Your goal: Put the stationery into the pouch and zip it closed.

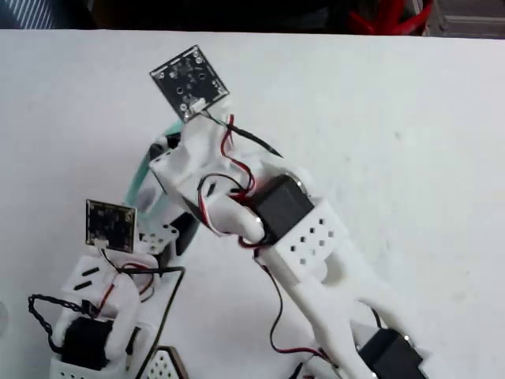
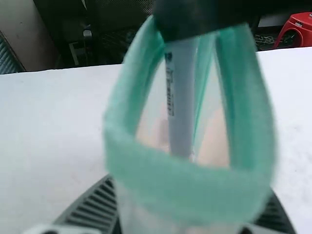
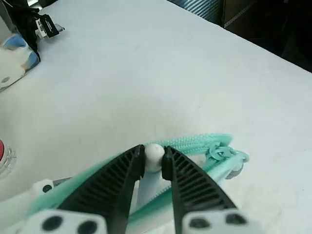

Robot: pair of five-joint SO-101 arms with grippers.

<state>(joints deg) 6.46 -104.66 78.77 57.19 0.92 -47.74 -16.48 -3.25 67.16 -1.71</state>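
A clear pouch with a teal zipper rim (image 2: 185, 190) stands with its mouth open, partly hidden under the arms in the high view (image 1: 140, 175). My right gripper (image 3: 153, 152) is shut on a white-grey pen (image 3: 154, 155) and holds it upright in the pouch mouth. In the left wrist view the pen (image 2: 179, 112) reaches down inside the pouch below the dark right gripper (image 2: 195, 17). My left gripper (image 2: 187, 217) holds the near end of the pouch between its grey ridged jaws. The zipper pull (image 3: 222, 152) lies at the pouch's far end.
The white table (image 1: 379, 118) stretches open to the right and back. A white and blue object (image 3: 14, 58), a black cable (image 3: 39, 22) and a small red item (image 3: 2, 152) lie off to one side of the pouch.
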